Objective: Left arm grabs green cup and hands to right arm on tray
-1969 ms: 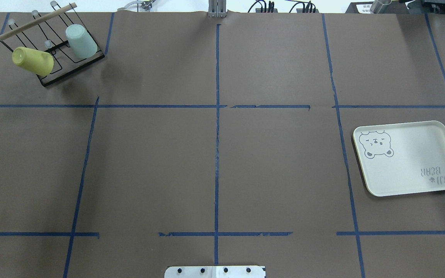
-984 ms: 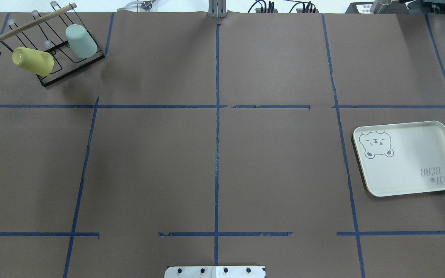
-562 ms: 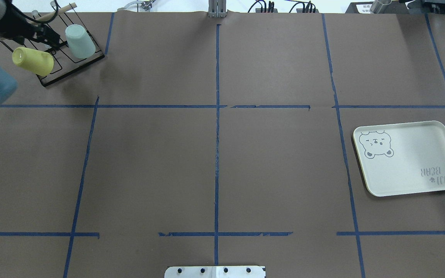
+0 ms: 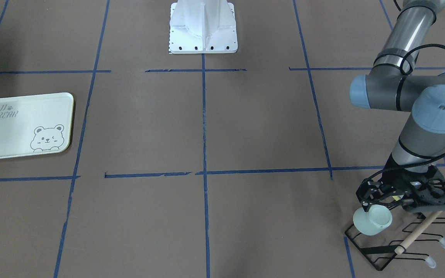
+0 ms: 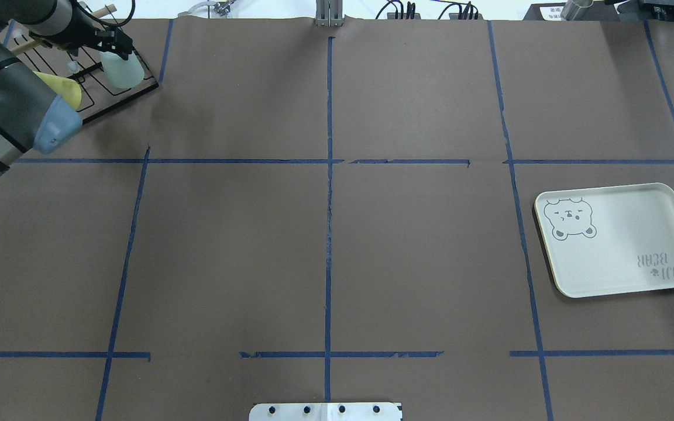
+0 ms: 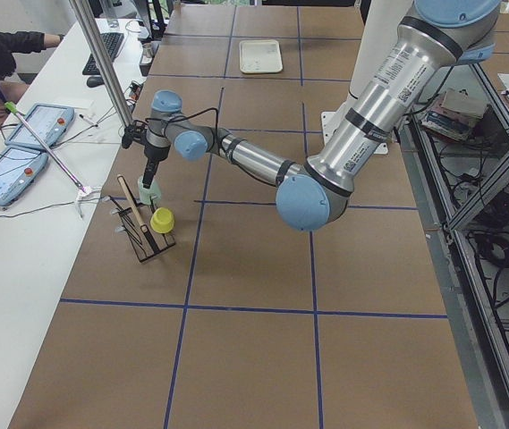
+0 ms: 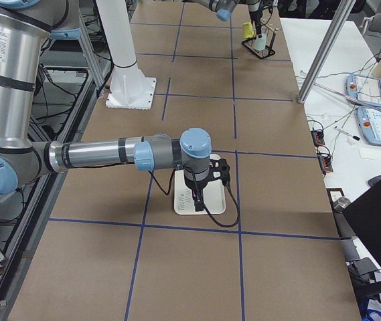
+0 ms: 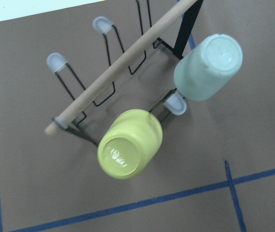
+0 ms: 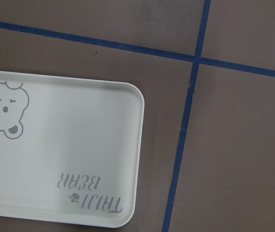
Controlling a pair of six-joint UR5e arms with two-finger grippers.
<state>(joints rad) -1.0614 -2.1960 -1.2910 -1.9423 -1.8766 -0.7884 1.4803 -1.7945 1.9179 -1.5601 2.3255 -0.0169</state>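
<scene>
Mint-green cup (image 5: 121, 69) first: hangs mouth-down and tilted on a peg of the wire rack (image 5: 120, 103) at the far left corner, not yet lifted. Probably parked so to drain, which leaves base and wall free for a grip. Shares the rack with a yellow cup (image 8: 130, 150), just beside it but apart. Left gripper (image 5: 116, 48) right over the green one's base, jaws parted and not yet astride it, clamped on nothing. Right gripper (image 7: 200, 194) low over the tray (image 5: 618, 257), well apart from the rack, likely placed there to receive; cannot tell whether spread or closed. Reads "TAIJI BEAR" on the tray, beside a paw mark and a grey bear face. Stickers on the left arm (image 6: 361, 125) too small to read.
</scene>
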